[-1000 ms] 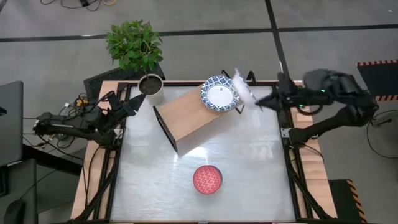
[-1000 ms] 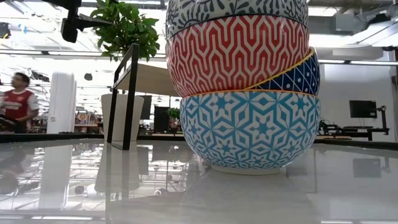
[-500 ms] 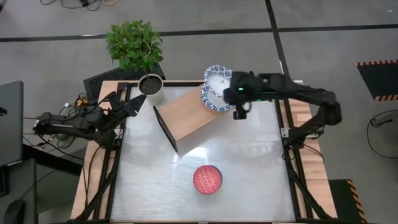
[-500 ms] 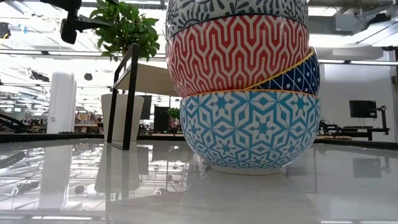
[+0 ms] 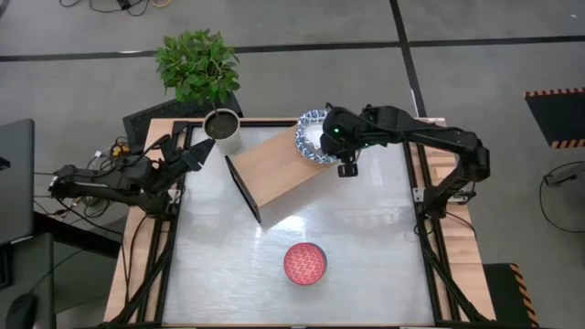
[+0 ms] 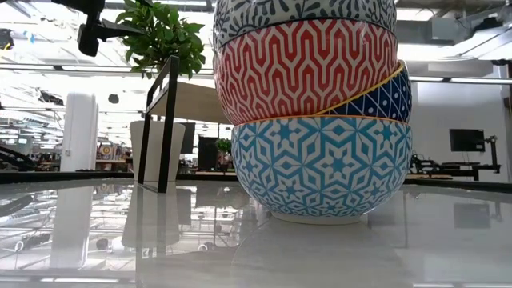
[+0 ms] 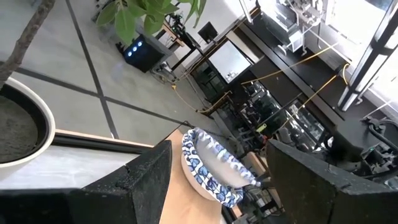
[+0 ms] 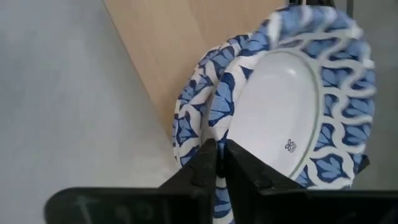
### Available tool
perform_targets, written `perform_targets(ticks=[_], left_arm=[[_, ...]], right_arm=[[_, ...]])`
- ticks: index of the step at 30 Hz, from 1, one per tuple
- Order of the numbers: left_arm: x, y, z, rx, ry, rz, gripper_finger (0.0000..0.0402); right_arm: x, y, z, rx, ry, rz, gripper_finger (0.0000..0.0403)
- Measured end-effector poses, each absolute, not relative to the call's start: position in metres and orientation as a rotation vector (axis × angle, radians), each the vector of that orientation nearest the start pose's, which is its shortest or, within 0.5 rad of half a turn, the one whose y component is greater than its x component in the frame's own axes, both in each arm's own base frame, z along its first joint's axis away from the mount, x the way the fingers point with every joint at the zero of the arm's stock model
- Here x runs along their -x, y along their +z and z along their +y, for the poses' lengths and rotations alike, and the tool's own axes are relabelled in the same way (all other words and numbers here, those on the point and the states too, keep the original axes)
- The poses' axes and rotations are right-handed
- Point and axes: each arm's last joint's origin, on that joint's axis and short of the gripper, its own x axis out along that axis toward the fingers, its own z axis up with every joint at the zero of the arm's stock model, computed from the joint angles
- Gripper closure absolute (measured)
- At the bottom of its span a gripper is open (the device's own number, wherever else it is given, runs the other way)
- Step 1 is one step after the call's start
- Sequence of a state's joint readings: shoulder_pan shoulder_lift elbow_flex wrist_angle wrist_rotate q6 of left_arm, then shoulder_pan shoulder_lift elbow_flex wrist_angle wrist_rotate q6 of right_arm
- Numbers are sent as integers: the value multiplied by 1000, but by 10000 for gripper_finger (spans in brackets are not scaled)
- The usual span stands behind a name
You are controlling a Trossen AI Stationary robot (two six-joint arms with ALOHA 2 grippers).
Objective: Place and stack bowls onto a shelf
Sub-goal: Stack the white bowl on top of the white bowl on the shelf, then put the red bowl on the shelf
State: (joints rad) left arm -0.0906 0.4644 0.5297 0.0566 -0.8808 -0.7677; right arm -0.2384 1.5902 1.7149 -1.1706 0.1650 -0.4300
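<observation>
The shelf [image 5: 274, 174], a wooden plank top on black legs, stands at the table's far middle. A blue-and-white bowl [image 8: 186, 127] lies on its right end. My right gripper [image 5: 333, 137] is over that end, shut on a second blue-and-white bowl [image 8: 292, 112], which is tilted steeply against the first. Both bowls also show in the left wrist view [image 7: 211, 163]. My left gripper [image 5: 197, 155] waits open at the table's far left. A stack of several patterned bowls [image 5: 304, 263] rests by its base on the table near the front. My right gripper pinches the tilted bowl's patterned rim [image 8: 219, 134] between its two fingers, one finger on each face of the wall. The bowl stands on edge, its white face with a small mark toward the camera. Whether its rim touches the bowl beneath, I cannot tell.
A white plant pot with dark soil [image 5: 222, 130] stands left of the shelf, with a leafy plant [image 5: 196, 64] behind the table. The bowl stack fills the low view [image 6: 312, 112]. Bare glossy table [image 5: 366, 228] lies between the shelf and the stack.
My right gripper has swung from the table's far right edge toward the left with the blue-and-white bowl, and has come down over the shelf's right end. The bowl has gone from clear of the shelf to tilted against the bowl lying there.
</observation>
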Motion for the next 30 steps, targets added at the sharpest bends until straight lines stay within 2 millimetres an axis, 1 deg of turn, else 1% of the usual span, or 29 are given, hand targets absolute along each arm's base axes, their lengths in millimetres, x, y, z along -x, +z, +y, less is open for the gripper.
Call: perform_targets(ticks=[6, 10, 13, 17, 20, 23, 30], left_arm=[[-112, 308, 12, 784, 712, -411, 155], [-112, 308, 12, 784, 706, -408, 155], [-112, 308, 12, 783, 698, -405, 155], [-112, 308, 12, 783, 690, -402, 155], [-112, 308, 12, 783, 689, -402, 155], [-112, 308, 12, 783, 689, -402, 155], [-113, 308, 11, 787, 630, -380, 155]], right_arm=[[-300, 372, -82, 342, -142, 1122, 293], [-302, 371, -85, 337, -146, 1114, 247], [-299, 381, -84, 339, -166, 1043, 211], [-287, 398, -80, 339, -191, 953, 173], [-277, 411, -77, 315, -218, 886, 162], [-265, 424, -72, 262, -210, 803, 162], [-242, 455, -48, 6, -40, 557, 163]])
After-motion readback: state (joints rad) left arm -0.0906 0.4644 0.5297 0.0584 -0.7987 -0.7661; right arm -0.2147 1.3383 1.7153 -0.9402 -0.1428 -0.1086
